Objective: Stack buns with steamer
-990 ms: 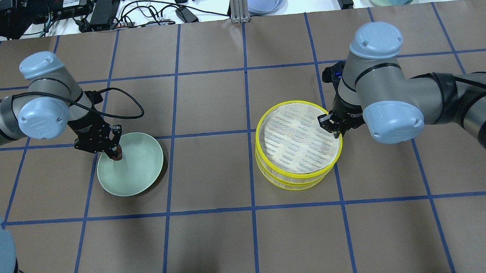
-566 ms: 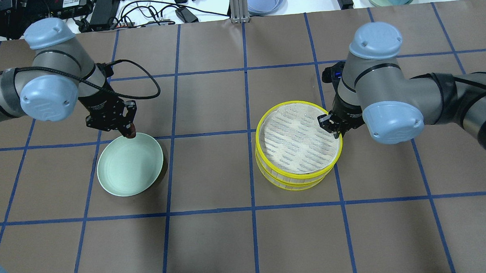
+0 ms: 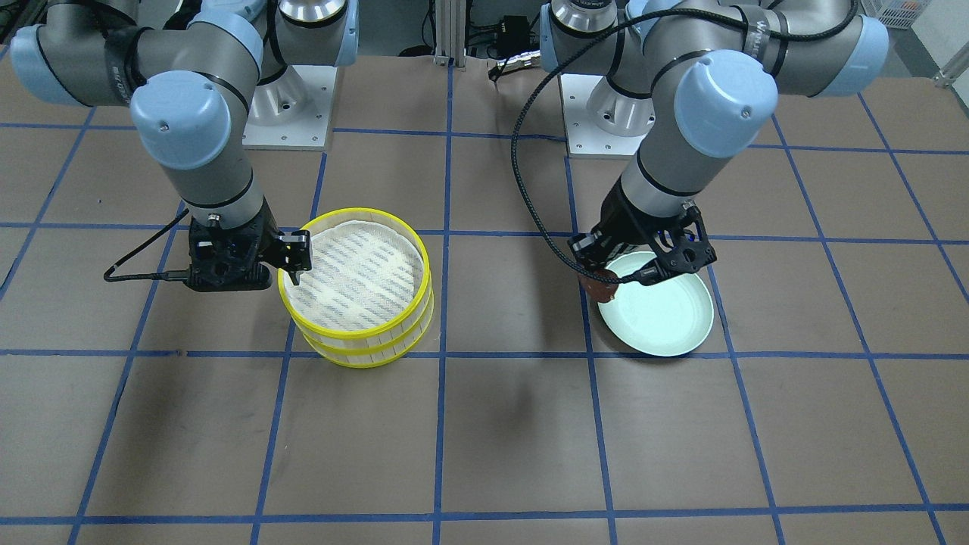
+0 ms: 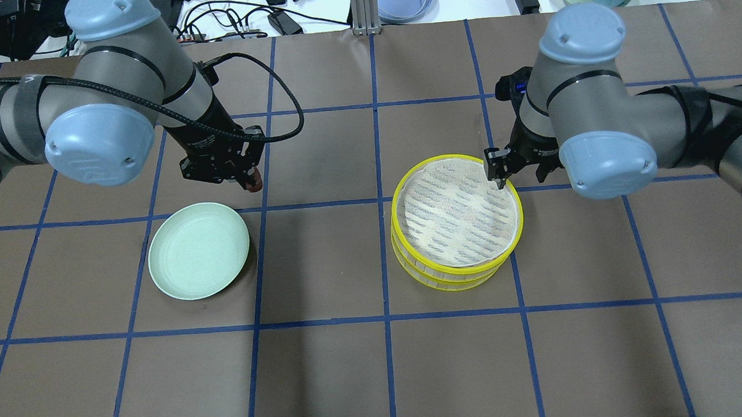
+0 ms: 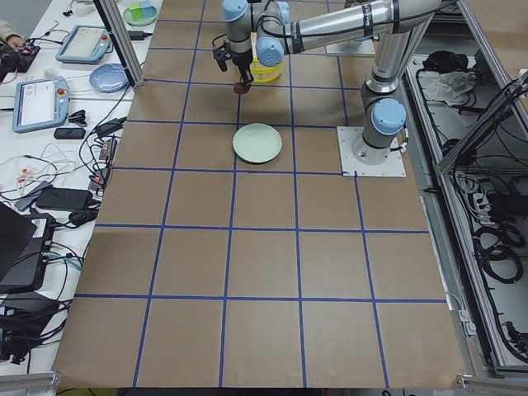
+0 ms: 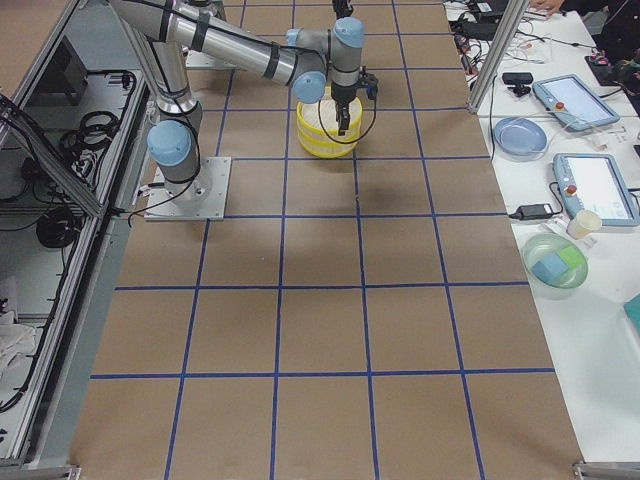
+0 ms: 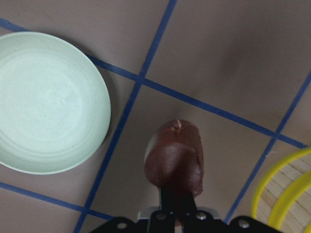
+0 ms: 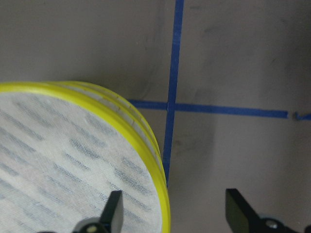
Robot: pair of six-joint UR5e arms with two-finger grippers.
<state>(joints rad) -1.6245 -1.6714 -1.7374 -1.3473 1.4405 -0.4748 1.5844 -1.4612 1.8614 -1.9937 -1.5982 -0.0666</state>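
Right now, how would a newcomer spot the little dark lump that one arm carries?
Start at the mint-green plate on the brown gridded table, then look towards the yellow steamer. Between them the left pincer holds a reddish-brown bun clear of the table. It is the only small, dark, oval thing; plate and steamer are light, round and much bigger.
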